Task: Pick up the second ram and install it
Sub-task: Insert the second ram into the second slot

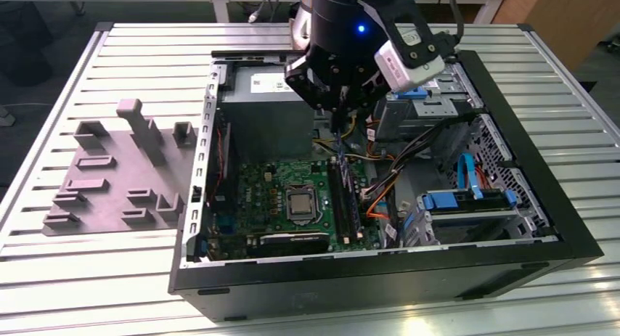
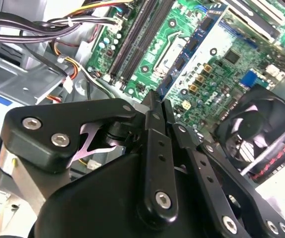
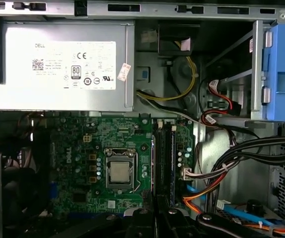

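Ram stick: light, stiff, thin, easy to damage. I'd pinch the flat faces near the top edge, off the contacts. Gripper point(image 2: 156, 96) fingers are clamped together over the board's slots point(image 3: 158, 158). The 2nd ram is between them. A dark stick point(image 3: 172, 158) sits slotted by the board's cable-side edge, just below the tips.

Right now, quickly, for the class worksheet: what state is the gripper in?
Gripper: closed, fingers together, above the motherboard's memory sockets; a memory stick is pinched between them.
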Controlling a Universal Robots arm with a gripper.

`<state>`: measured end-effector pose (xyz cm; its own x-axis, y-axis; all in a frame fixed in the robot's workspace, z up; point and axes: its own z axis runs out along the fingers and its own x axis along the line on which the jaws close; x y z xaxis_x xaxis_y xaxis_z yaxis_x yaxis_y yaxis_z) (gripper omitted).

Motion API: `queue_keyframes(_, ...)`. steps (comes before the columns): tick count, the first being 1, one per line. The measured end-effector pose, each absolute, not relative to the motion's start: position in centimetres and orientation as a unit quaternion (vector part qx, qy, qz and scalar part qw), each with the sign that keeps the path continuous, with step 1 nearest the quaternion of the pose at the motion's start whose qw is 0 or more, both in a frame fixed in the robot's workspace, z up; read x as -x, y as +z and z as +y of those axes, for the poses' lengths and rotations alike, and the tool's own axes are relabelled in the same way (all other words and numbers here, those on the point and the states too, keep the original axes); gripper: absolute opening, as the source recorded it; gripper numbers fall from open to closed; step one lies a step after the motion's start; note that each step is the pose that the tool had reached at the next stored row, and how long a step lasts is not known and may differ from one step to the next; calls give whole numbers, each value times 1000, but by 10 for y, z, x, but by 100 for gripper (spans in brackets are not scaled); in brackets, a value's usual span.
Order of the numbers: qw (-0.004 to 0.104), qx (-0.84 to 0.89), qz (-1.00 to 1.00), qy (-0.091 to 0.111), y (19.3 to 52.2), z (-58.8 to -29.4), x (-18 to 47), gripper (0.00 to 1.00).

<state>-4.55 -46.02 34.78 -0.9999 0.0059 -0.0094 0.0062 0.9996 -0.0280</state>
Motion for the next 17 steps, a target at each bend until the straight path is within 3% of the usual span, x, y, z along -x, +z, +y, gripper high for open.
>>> queue_keyframes(17, 2, -2, 1000, -14, 338, -460, 42, 14)
